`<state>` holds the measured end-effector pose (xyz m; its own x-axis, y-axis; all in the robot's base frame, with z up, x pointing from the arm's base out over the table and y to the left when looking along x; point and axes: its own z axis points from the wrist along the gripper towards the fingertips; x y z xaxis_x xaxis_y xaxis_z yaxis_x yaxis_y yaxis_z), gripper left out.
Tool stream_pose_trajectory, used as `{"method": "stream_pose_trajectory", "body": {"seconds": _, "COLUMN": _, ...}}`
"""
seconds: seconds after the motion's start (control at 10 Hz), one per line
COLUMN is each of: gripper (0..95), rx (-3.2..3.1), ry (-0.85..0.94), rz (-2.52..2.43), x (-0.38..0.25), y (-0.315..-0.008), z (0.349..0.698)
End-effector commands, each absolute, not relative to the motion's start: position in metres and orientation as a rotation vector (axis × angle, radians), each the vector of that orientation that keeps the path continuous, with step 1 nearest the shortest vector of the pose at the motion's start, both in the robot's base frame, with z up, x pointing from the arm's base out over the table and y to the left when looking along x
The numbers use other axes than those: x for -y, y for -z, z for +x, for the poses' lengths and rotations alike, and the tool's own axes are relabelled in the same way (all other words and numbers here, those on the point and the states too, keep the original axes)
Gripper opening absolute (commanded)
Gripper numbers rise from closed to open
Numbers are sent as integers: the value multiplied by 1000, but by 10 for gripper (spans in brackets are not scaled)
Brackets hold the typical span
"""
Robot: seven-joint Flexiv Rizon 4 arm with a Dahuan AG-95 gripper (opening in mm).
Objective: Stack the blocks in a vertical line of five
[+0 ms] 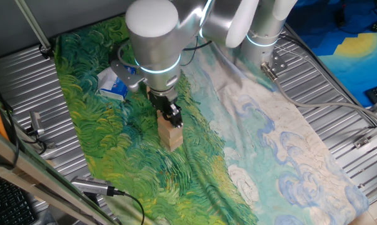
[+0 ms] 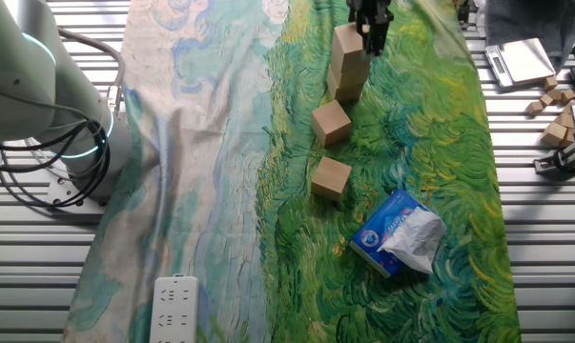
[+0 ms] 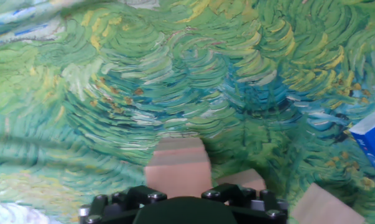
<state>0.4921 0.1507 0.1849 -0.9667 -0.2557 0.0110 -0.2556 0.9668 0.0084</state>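
The hand (image 2: 371, 36) is hovering at the top of a short stack (image 2: 347, 67) of tan blocks, sitting on the green swirled cloth (image 2: 430, 143) that is covering the surface. Its fingers are reaching down beside the top block (image 2: 348, 46), though I cannot tell whether they are gripping it or parted. The stack looks about three high, so the job seems roughly half done. Two loose blocks, one nearer the stack (image 2: 331, 122) and one further out (image 2: 331, 178), are lying in a line leading away from it, probably laid out for easy picking. A blue-and-white packet (image 2: 399, 232) is lying well apart, playing no part.
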Motion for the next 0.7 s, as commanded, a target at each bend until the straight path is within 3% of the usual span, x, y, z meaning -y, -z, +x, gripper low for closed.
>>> {"method": "stream_pose_trajectory", "body": {"seconds": 0.1, "gripper": 760, "rx": 3086, "ry": 35, "rz": 440, "x": -137, "y": -193, "z": 500}}
{"method": "stream_pose_trajectory", "body": {"seconds": 0.7, "gripper": 760, "rx": 3055, "ry": 49, "rz": 638, "x": -72, "y": -166, "z": 525}}
